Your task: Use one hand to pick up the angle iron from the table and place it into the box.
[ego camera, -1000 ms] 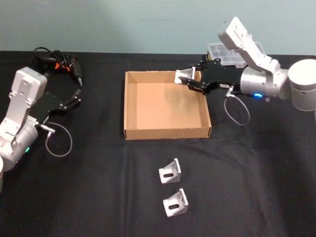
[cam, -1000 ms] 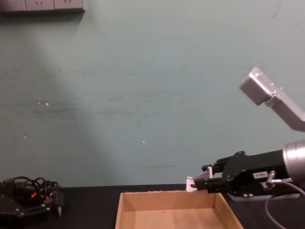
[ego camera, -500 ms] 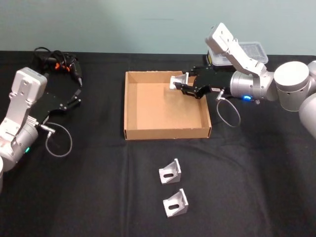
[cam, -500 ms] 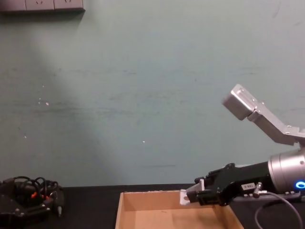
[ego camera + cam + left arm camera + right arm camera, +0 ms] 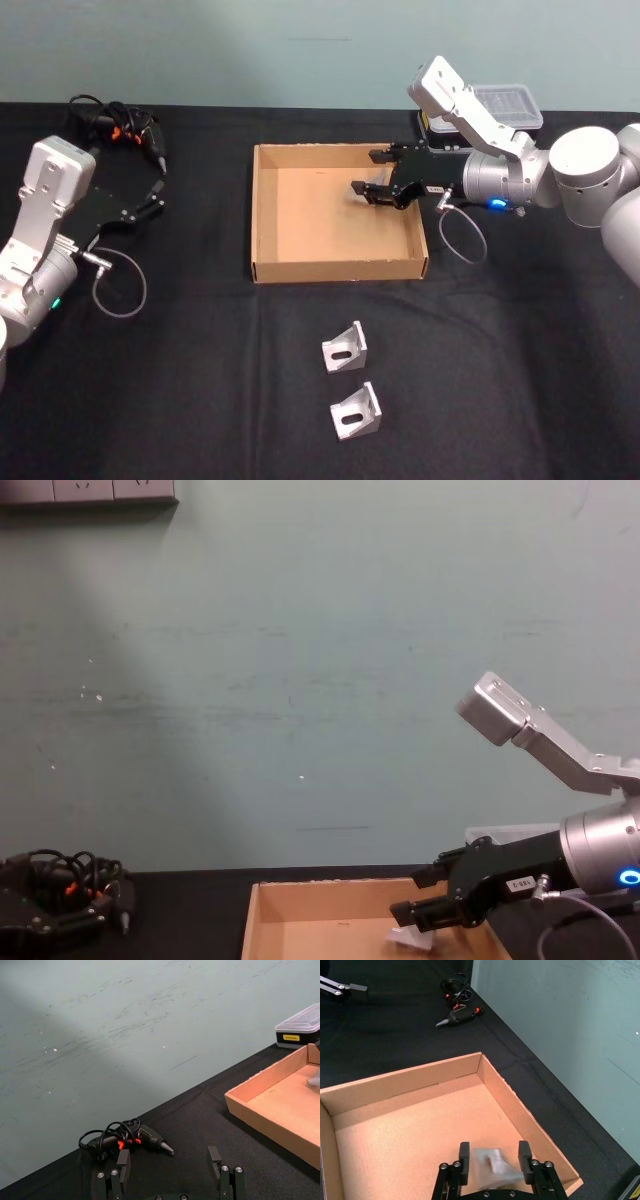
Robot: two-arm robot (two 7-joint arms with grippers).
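One angle iron had just slipped from the right tool, whose fingers had sprung wide. It was dropping blurred beneath them, inside the box. Two other irons lay on the surface, well apart from that tool, so I judged the job unfinished. The left tool sat parked far off, spread wide.

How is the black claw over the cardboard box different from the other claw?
The right gripper reaches over the tan cardboard box; the left gripper hangs aside above the black table. A blurred silver angle iron shows just below the right gripper; the left gripper's fingers hold nothing. Both are black, two-fingered, open.
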